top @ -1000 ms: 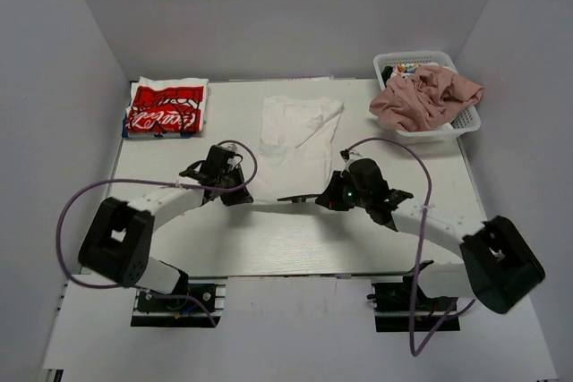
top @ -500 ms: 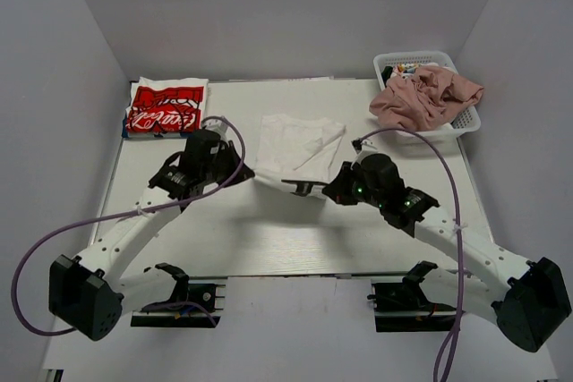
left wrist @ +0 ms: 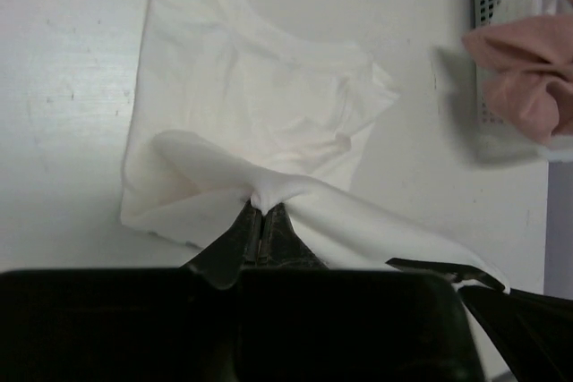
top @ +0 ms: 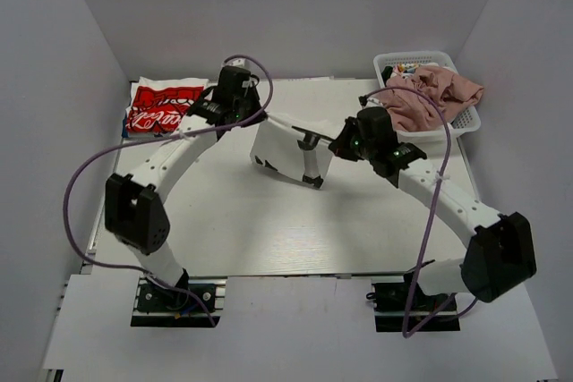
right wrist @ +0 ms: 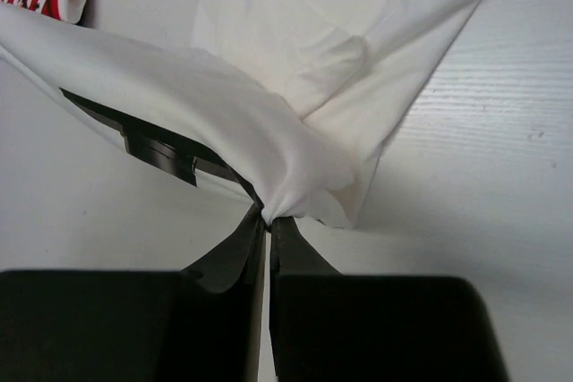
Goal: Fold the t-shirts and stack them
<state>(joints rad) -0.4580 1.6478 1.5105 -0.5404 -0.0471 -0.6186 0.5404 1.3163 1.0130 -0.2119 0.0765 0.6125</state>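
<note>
White t-shirt (top: 285, 151) near edge now lifted, carried toward rear.

Overhead, wrist close-ups; shared white t-shirt (top: 285, 151)

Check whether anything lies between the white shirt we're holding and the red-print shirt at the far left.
No loose object shows on the table between the white shirt and the red-print shirt. Only the left arm itself reaches across that stretch. The basket stands at the far right, off that path.
</note>
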